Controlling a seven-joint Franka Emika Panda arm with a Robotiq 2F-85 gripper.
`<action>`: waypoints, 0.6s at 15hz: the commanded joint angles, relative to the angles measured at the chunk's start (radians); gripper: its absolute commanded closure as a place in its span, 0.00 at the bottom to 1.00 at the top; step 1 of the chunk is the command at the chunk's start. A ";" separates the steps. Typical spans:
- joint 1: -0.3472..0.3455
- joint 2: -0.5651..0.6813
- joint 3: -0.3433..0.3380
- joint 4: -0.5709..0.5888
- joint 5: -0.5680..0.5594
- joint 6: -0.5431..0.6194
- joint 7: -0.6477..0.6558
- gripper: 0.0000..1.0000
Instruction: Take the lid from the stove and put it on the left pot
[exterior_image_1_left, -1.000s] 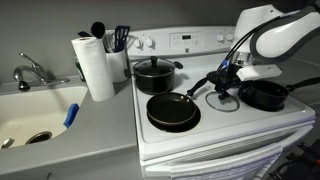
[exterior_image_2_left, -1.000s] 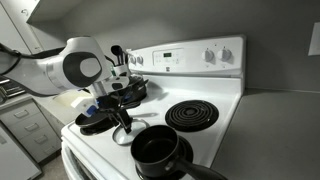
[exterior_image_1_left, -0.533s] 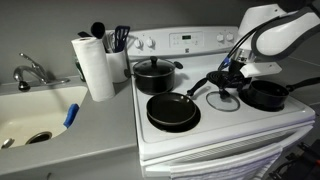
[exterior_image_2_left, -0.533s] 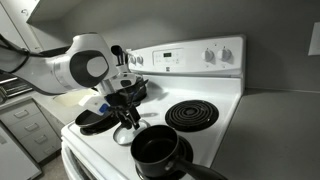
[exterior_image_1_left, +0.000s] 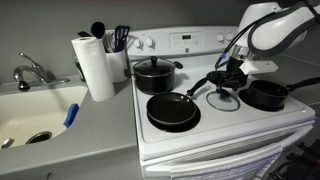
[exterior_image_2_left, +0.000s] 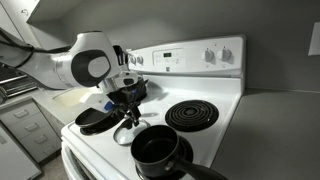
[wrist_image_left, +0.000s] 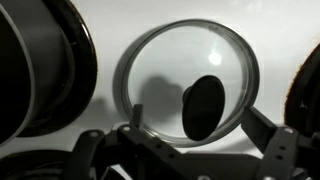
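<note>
Step in hand: approach to the pick-up; nothing is grasped. The small round clear glass lid (exterior_image_1_left: 222, 99), metal-rimmed with a black centre knob (wrist_image_left: 203, 108), lies flat on the cooking surface of the white electric stove (exterior_image_1_left: 225, 124). It sits at the front, between the wide black frying pan (exterior_image_1_left: 172, 111) and the small low black saucepan (exterior_image_1_left: 265, 95), and is apart from both. The black Robotiq gripper (exterior_image_1_left: 227, 84) hangs directly over the lid, pointing down. In the wrist view the jaws stand spread, one to each side at the lower edge of the picture, with nothing between them. The knob sits just above their line, a little off the middle. In an exterior view the saucepan (exterior_image_2_left: 158, 150) shows uncovered and appears empty. The taller black lidded pot (exterior_image_1_left: 153, 73) at the back is not concerned. Judgement: the next move calls for a small sideways correction to centre the knob between the jaws, a straight descent, and a firm closing on the knob before any lift. Risk: the knob is small and looks smooth, so an off-centre pinch could let the glass lid tilt or slip.
</note>
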 joint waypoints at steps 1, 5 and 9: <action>0.000 0.031 0.001 0.028 0.039 0.004 -0.055 0.00; 0.009 0.042 0.009 0.030 0.073 0.007 -0.077 0.33; 0.018 0.049 0.015 0.023 0.091 0.010 -0.078 0.39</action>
